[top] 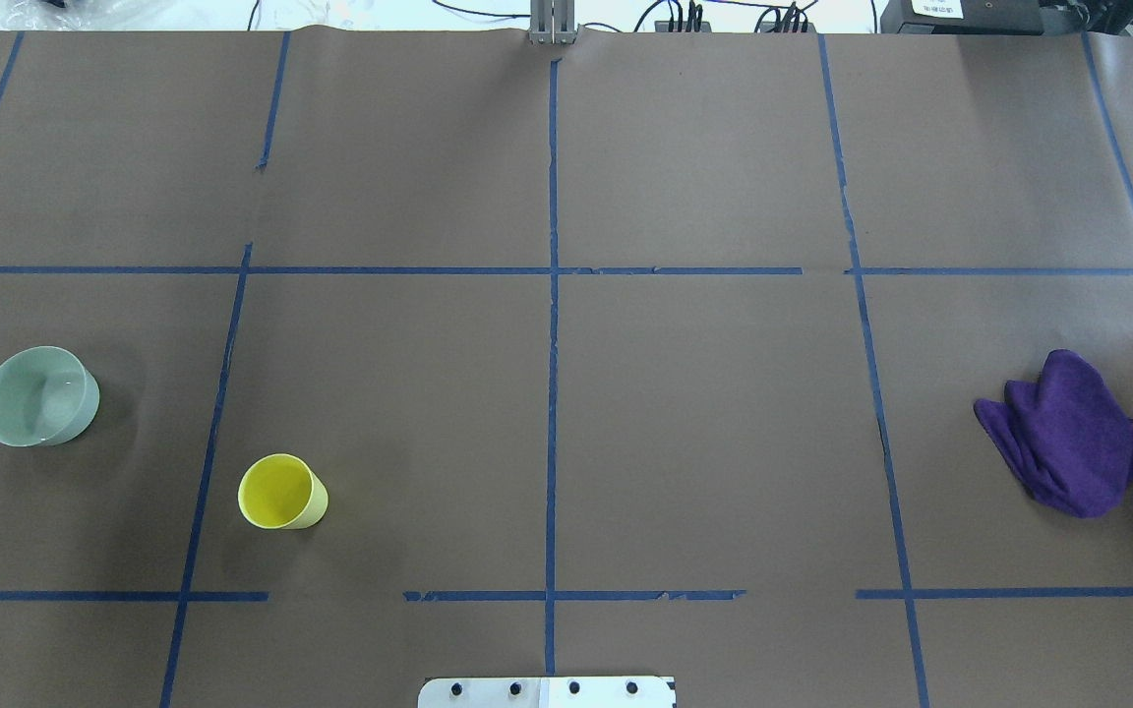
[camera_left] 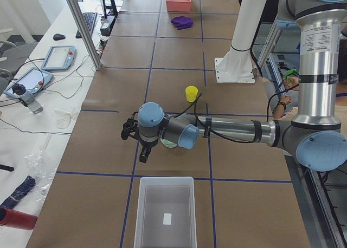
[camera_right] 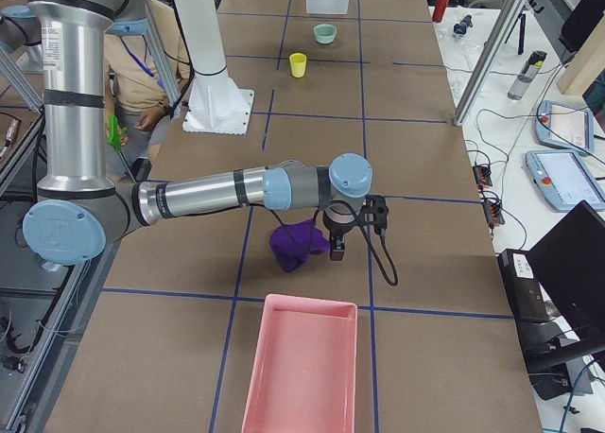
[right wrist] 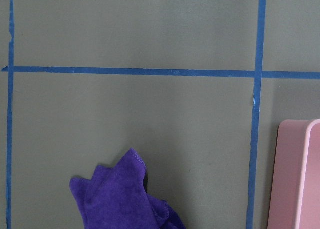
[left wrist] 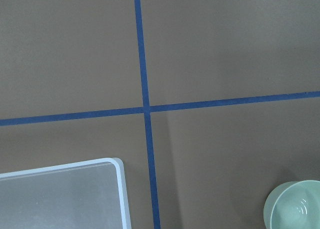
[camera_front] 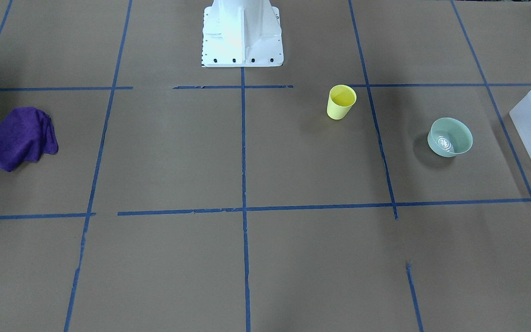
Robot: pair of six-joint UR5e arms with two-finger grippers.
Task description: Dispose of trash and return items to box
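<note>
The yellow cup (camera_front: 341,102) stands upright on the table, also in the overhead view (top: 281,492). The mint-green bowl (camera_front: 450,137) sits upright further to my left (top: 38,396) and shows at the bottom right of the left wrist view (left wrist: 295,209). The frosted white box (camera_left: 139,215) stands at the table's left end, its corner in the left wrist view (left wrist: 120,189). My left gripper (camera_left: 143,153) hangs above the table between bowl and box; it is open. My right gripper (camera_right: 338,249) hangs beside a purple cloth (camera_right: 293,236); it is open.
The purple cloth (top: 1068,433) lies crumpled on the table's right side and shows in the right wrist view (right wrist: 122,201). A pink tray (camera_right: 260,367) stands at the table's right end. The robot's white base (camera_front: 242,32) stands at the near middle edge. Blue tape lines grid the brown table.
</note>
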